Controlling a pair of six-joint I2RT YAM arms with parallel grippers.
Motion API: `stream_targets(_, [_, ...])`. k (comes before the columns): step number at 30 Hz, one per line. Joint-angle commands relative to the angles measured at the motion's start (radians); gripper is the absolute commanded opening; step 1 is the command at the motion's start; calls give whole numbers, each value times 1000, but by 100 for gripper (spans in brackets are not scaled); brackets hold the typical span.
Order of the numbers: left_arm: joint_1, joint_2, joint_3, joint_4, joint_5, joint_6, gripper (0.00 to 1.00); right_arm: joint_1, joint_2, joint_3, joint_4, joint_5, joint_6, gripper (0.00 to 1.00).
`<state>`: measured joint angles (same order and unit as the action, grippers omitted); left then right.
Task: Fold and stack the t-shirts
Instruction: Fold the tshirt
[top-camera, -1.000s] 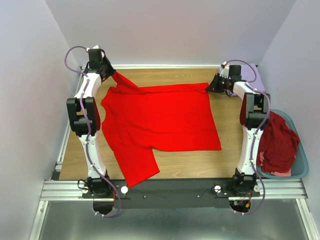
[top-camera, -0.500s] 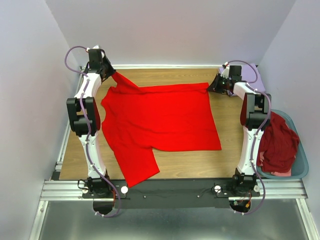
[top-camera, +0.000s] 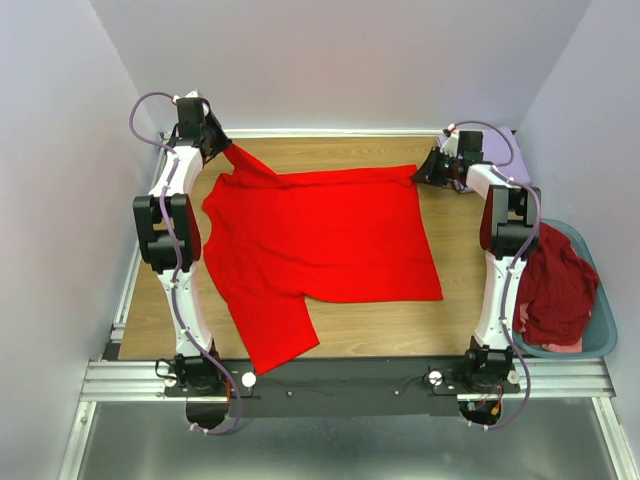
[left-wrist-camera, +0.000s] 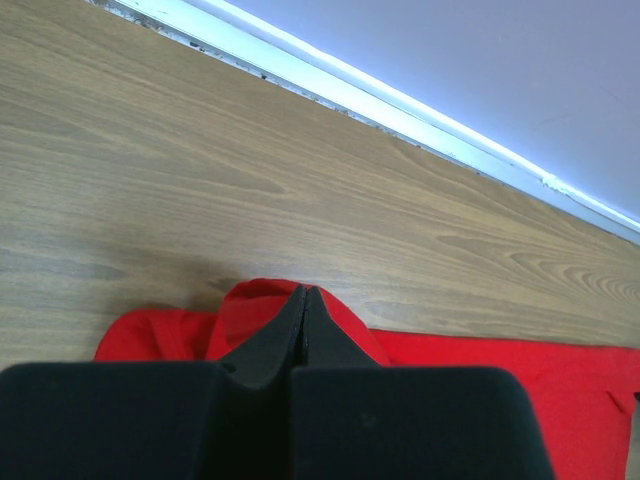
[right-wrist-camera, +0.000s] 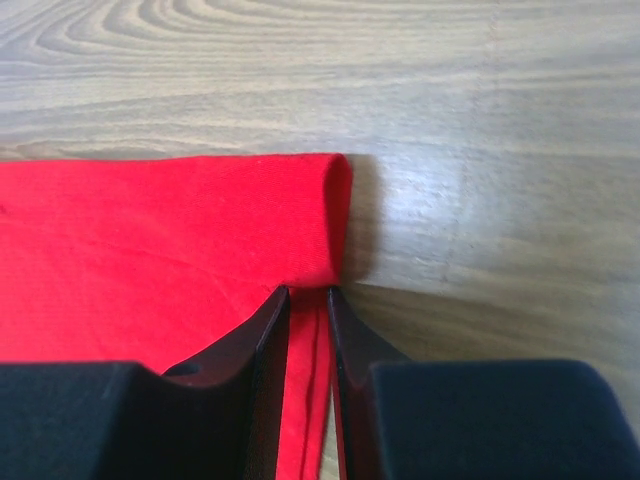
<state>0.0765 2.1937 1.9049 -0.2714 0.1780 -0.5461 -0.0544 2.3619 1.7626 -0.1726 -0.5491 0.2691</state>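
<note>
The left pincer (top-camera: 224, 150) is clamped tight on a bunched bit of the bright red t-shirt (top-camera: 320, 235) at the far left corner of the wooden table (top-camera: 380, 335). In its wrist view the two black fingers (left-wrist-camera: 270, 345) meet with no gap, and a small hump of red cloth rises around their tips, lifted off the wood. The right pincer (top-camera: 428, 172) sits at the far right corner of the same shirt. Its wrist view shows the fingers (right-wrist-camera: 255, 345) drawn close with only a narrow slot between them and red fabric running through that slot at the folded edge, so it is about to grip the shirt there. Between the two pincers the far edge of the shirt runs roughly straight across the table. The rest lies flat on the wood, one sleeve reaching toward the near edge on the left side. A pale lavender t-shirt (top-camera: 497, 148) lies at the far right corner behind the right arm, mostly hidden. Dark maroon t-shirts (top-camera: 555, 285) are heaped in a teal basket (top-camera: 598, 345) just beside the table's right edge, draping over its rim.
</note>
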Motion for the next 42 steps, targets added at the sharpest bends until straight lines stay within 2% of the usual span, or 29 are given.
stream_targets(1, [-1,-45,-12,-6,28,15,0,-2,46,47,10,-60,16,28])
stream_targets(11, [0,-58,26,-37,34,14,0,-2,-3,55,13,-15,6,7])
stream_targets(13, [0,-69,40,-40,31,14,0,-2,-29,48,12,0,1,5])
stream_targets(31, [3,-129,66,-103,28,26,0,-2,-87,58,10,-41,21,0])
stream_targets(42, [20,-212,40,-150,48,29,0,-4,-125,-34,8,-26,-4,0])
